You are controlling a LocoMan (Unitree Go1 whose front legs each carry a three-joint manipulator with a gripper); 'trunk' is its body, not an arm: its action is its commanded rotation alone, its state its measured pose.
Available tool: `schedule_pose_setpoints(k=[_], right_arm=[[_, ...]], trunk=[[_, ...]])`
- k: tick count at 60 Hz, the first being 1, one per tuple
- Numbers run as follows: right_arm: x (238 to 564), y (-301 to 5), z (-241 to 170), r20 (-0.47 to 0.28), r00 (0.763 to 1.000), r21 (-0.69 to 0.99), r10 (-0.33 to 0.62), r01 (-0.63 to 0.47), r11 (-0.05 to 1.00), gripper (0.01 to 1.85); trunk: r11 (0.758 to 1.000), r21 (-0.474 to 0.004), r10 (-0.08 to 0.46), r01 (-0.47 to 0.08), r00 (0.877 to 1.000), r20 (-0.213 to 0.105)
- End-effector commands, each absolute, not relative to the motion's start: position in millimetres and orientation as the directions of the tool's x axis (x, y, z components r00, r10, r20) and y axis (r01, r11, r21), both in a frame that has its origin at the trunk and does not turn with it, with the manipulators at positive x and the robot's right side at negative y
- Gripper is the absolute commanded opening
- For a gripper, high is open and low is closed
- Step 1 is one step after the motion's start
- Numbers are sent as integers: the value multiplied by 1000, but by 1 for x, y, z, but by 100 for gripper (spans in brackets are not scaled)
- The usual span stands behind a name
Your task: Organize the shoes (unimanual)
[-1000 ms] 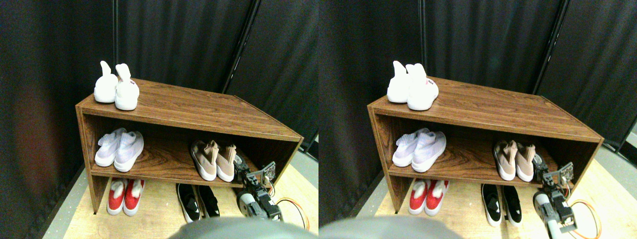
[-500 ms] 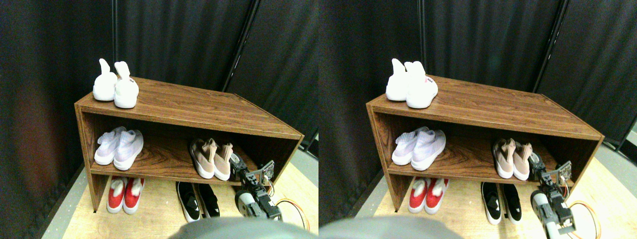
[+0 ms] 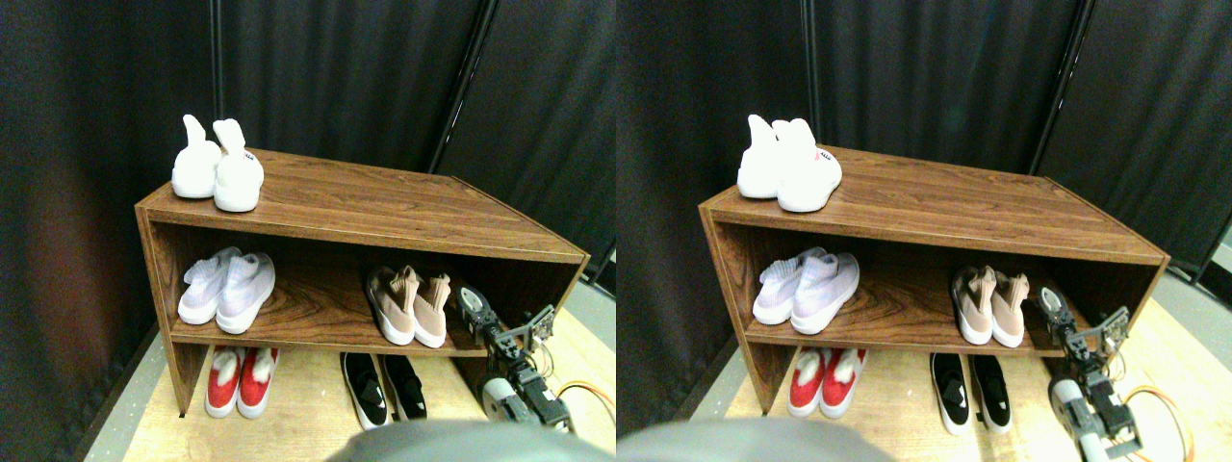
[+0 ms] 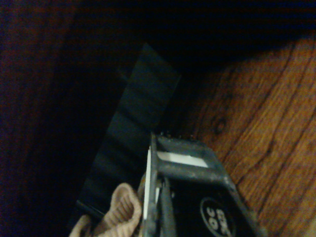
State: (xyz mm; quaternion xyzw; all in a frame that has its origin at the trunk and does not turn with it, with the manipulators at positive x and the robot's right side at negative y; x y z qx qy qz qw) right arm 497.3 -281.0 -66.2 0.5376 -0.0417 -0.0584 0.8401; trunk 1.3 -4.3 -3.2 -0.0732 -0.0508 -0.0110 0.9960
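1. On the middle board of the wooden shoe rack [image 3: 356,207], the right gripper [image 3: 474,306] sits just beside the beige-tan knit sneakers [image 3: 409,306], on the side away from the rack's centre.
2. The pair stands side by side with toes toward the front edge, white soles flat on the board and ribbed collars upright. In the stereo view a narrow gap appears to separate the nearer shoe from the jaws, so I read them as apart.
3. The wrist view shows wood grain and the dark back of the shelf ahead of the jaw frame, with a ribbed beige collar [image 4: 118,210] right at the jaw's side; whether it touches, I cannot tell.
4. Whether the jaws stand wide or narrow, I cannot tell from either view; nothing is plainly held between them.
5. Other pairs lie well clear of the jaws: lilac-white sneakers [image 3: 226,287] at the far end of the same board, white high-collared shoes [image 3: 217,166] on top, red shoes [image 3: 241,377] and black shoes [image 3: 383,387] on the floor below.
6. Judged risk: a sideways sweep could catch the soft collar and tip or skew the near shoe, splitting the pair.
7. Judged risk: the rack's end panel and top board stand near the arm, so a careless lift or swing could strike wood.
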Motion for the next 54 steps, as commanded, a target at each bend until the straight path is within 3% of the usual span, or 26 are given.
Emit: schedule_pose_setpoints(k=[1, 13, 25, 40, 54], right_arm=[[491, -277, -46, 77, 993, 895, -91, -29, 445, 6], [456, -276, -28, 151, 988, 886, 16, -143, 440, 6], [420, -282, -25, 220, 968, 856, 120, -250, 452, 6], [398, -286, -47, 208, 957, 878, 204, -274, 391, 6], [389, -281, -80, 149, 967, 907, 205, -216, 363, 6]], trunk=[[987, -155, -12, 31, 993, 118], [988, -151, -13, 29, 994, 106], [990, -143, -5, 16, 997, 79], [990, -139, -4, 8, 1000, 31], [990, -139, 1, -2, 1000, -4]])
